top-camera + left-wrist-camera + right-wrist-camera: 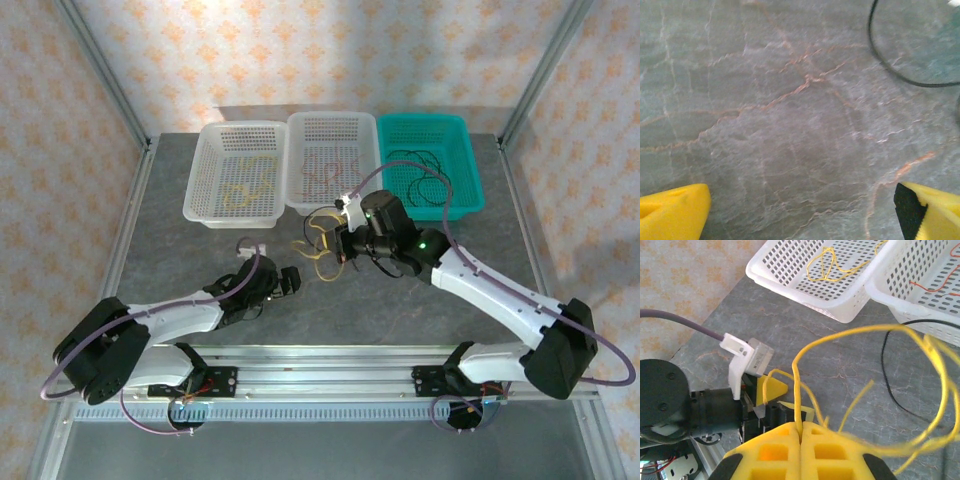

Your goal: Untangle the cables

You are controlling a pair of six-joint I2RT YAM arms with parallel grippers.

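Right wrist view: right tool (801,432) is closed, jaws pressed together on a yellow cable (796,395). The cable rises from the pinch in a wide loop, with loose ends trailing to the right. A black cable (888,385) lies on the desk (400,310) beneath that loop; I cannot tell whether the two cross or are apart.

Top view: the pinch sits just in front of the middle white basket (335,120). The left white basket (205,185) holds yellow wire, the middle one reddish wire, the teal basket (470,170) black wire.

Left tool (800,212): jaws spread wide, holding nothing, low over bare desk, the black cable curving near its far right corner.

Step in hand (judgement): pulling the yellow cable free of the small tangle.

Next move calls for a slow draw toward the left white basket. If the black cable drags along, the left tool should pin it down.
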